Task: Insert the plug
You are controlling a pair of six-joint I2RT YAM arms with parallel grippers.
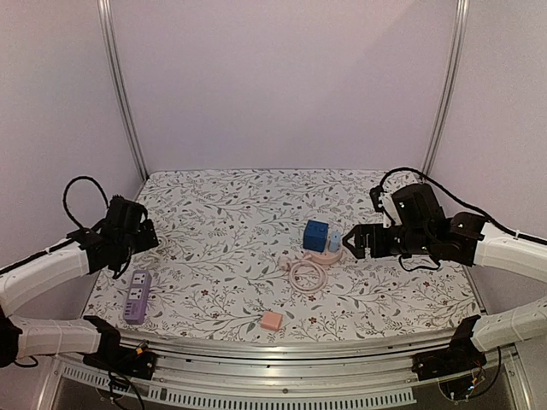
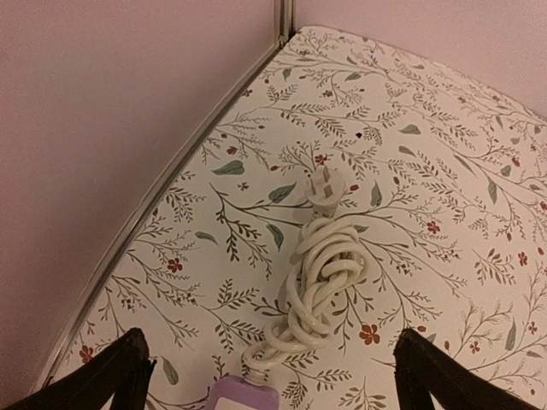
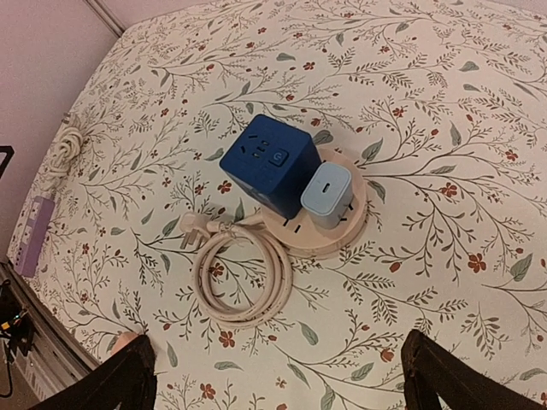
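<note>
A round beige socket base (image 1: 325, 254) (image 3: 350, 229) sits mid-table with a blue cube adapter (image 1: 315, 235) (image 3: 267, 163) and a light blue charger (image 1: 334, 241) (image 3: 326, 196) plugged into it. Its beige cord is coiled beside it (image 1: 306, 273) (image 3: 242, 273), ending in a plug (image 3: 192, 233). A purple power strip (image 1: 136, 296) lies at the left; its white bundled cord (image 2: 320, 282) ends in a white plug (image 2: 326, 189). My left gripper (image 1: 147, 234) (image 2: 269, 376) is open above that cord. My right gripper (image 1: 352, 243) (image 3: 278, 376) is open, just right of the base.
A small pink block (image 1: 271, 320) lies near the front edge. Metal frame posts (image 1: 120, 85) and walls close in the back and sides. A metal rail (image 1: 282, 346) runs along the near edge.
</note>
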